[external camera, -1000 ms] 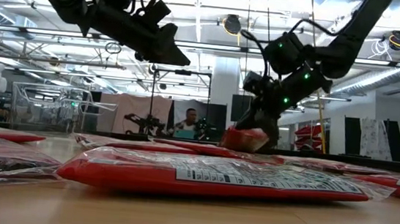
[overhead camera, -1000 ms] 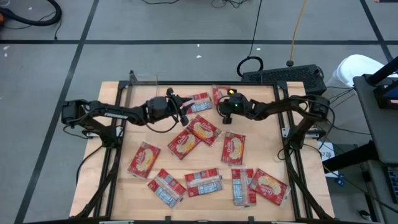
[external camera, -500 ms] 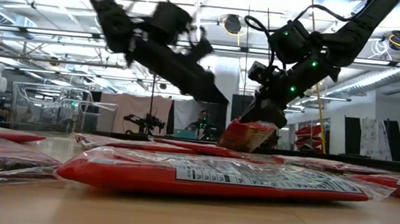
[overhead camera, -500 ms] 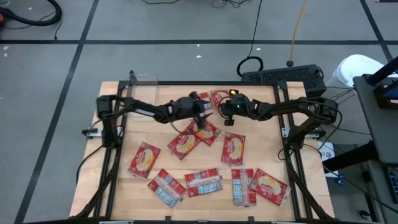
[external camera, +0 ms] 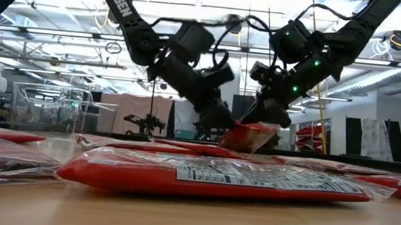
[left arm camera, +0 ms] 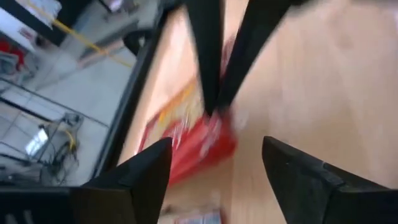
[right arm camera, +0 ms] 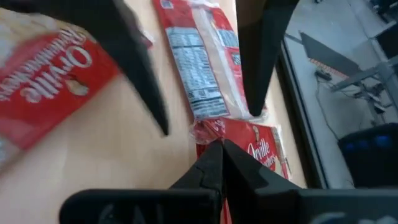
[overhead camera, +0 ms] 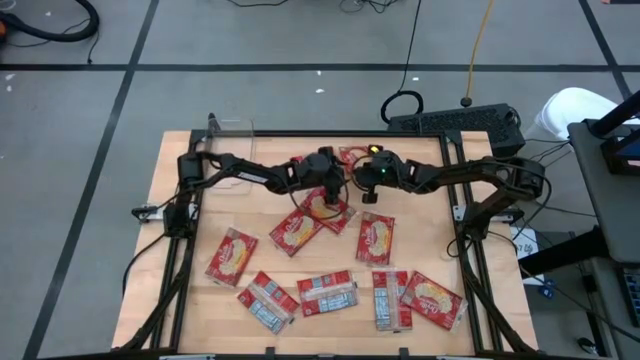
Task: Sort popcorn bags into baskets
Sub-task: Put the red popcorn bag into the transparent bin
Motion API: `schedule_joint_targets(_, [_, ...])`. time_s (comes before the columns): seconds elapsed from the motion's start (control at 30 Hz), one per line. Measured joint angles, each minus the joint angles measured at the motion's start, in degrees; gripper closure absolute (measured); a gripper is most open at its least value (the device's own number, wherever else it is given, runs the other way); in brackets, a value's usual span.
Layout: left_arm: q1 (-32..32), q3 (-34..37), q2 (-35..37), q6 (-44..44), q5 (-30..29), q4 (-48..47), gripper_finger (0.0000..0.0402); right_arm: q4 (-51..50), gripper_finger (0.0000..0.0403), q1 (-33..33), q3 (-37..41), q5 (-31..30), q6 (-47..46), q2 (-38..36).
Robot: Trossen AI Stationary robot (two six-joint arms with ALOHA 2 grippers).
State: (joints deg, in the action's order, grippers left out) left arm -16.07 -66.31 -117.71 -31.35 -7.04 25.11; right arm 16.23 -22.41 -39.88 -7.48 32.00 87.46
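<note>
Pinching a popcorn bag point(external camera: 248, 136) by its edge near the worktop's point(overhead camera: 190, 300) far side, our right gripper point(external camera: 272, 118) held it tilted; our left gripper point(external camera: 223, 122) stood spread just beside it.

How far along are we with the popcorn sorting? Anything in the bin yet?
Done: nothing that I can see; the clear plastic bin at the far-left corner shows no red inside.
In hand: the right claw is shut on one red popcorn packet, one end tipped up. The left claw is open beside it.
Left: at least eight other red packets lie loose on the wooden table.
</note>
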Motion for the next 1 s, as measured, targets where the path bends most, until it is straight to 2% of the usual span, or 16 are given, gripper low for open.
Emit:
schedule_joint_targets(0.17, [0.01, -1.35, 0.09, -0.82, 1.64, -3.08, 0.0167, -1.4, 0.0403, 0.0, -0.02, 0.94, -1.28, -3.24])
schedule_joint_targets(0.33, [0.0, -1.41, 0.07, -0.87, 0.96, -0.22, 0.0187, -2.32, 0.0403, 0.0, -0.02, 7.55, -4.17, -6.86])
schedule_joint_targets(0.4, [0.11, -1.41, 0.07, -1.37, 1.01, 0.72, 0.0212, -2.58, 0.0403, 0.02, -0.02, 9.37, -5.27, -7.74])
schedule_joint_targets(0.5, [0.17, -1.41, 0.07, -1.49, 1.23, 0.72, 0.0275, -2.63, 0.0403, 0.02, -0.02, 10.44, -6.23, -8.56])
schedule_joint_targets(0.6, [0.4, -1.41, 0.07, -1.19, 0.98, 0.29, 0.0351, -3.07, 0.0403, 0.02, -0.02, 8.13, -7.18, -9.7])
schedule_joint_targets(0.67, [0.63, -1.41, 0.84, -0.33, 0.86, -0.3, 0.0381, -4.07, 0.0401, 0.09, -0.02, 6.42, -7.14, -11.24])
schedule_joint_targets(0.87, [1.79, -1.39, 6.95, 0.32, -2.19, -5.6, 0.0364, -10.05, 0.036, 1.02, 0.04, -1.34, -5.87, -18.78])
schedule_joint_targets(1.0, [1.49, -1.39, 12.8, 3.41, -1.5, -13.92, 0.038, -10.42, 0.0309, 1.51, 2.74, -4.73, -7.4, -23.89])
